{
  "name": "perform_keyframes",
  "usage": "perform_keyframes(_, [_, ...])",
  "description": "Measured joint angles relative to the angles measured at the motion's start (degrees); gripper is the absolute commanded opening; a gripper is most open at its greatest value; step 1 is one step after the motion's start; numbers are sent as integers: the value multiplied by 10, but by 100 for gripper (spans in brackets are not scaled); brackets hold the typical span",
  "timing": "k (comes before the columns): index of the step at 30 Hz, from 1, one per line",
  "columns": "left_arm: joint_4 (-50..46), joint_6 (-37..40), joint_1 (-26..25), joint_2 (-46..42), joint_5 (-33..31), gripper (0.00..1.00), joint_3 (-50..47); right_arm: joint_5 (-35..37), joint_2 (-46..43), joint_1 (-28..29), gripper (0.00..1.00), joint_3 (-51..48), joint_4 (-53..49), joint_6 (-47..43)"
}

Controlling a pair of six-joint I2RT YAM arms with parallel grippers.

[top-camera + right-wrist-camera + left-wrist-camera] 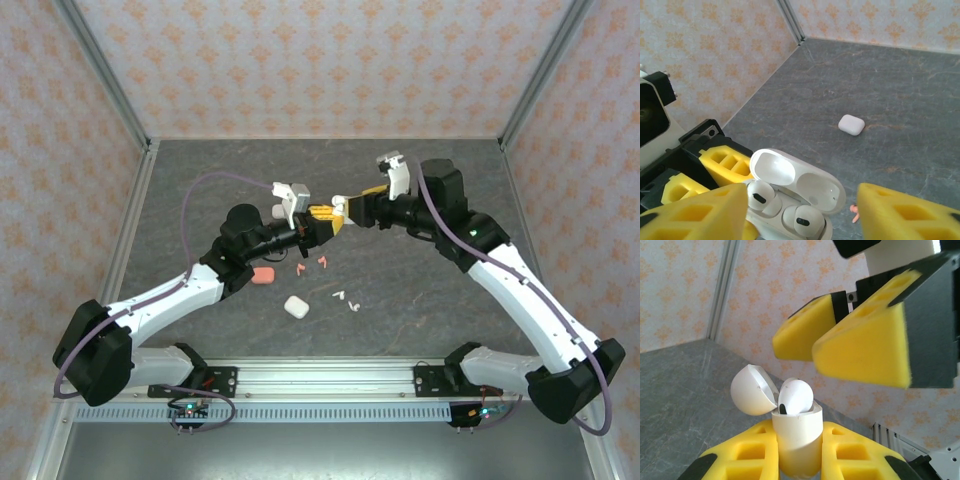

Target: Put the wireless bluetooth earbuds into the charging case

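My left gripper (322,222) (799,434) is shut on a white charging case (799,432) (790,210), held upright above the table. Its lid (753,390) (797,177) is flipped open. Two white earbuds (760,196) (803,220) sit in the case's wells, and one of them (796,397) also pokes up in the left wrist view. My right gripper (347,208) (802,200) hovers open just over the case, and its yellow fingers (860,347) are apart and hold nothing. A salmon-pink earbud (855,213) lies on the table below.
On the grey table lie a salmon case (263,275), a white case (295,307), two pink earbuds (300,268) (323,261) and two white earbuds (340,296) (354,304). Another closed white case (851,124) lies farther back. Patterned walls close in the back and sides.
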Motion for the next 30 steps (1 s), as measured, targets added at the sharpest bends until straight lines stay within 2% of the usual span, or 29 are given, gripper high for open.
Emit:
perform_keyframes(3, [3,0,0,0,0,0,-1,0,-3,-9,71,5,0,14])
perform_keyframes(8, [12,0,0,-1,0,0,-3,-34,-3,-44,89,5,2,56])
perform_keyframes(13, [17,0,0,-6,0,0,-4,-93,8,-59,94,5,7,82])
perform_keyframes(17, [21,0,0,-8,0,0,-4,-147,22,-59,93,-10,27,101])
perform_keyframes(20, [21,0,0,-8,0,0,-4,-179,25,-59,87,-22,49,116])
perform_keyframes(25, [20,2,0,-8,0,0,-4,-214,26,-58,84,-23,92,134])
perform_keyframes(30, [14,16,0,-26,-2,0,-4,-229,26,-59,76,-23,113,146])
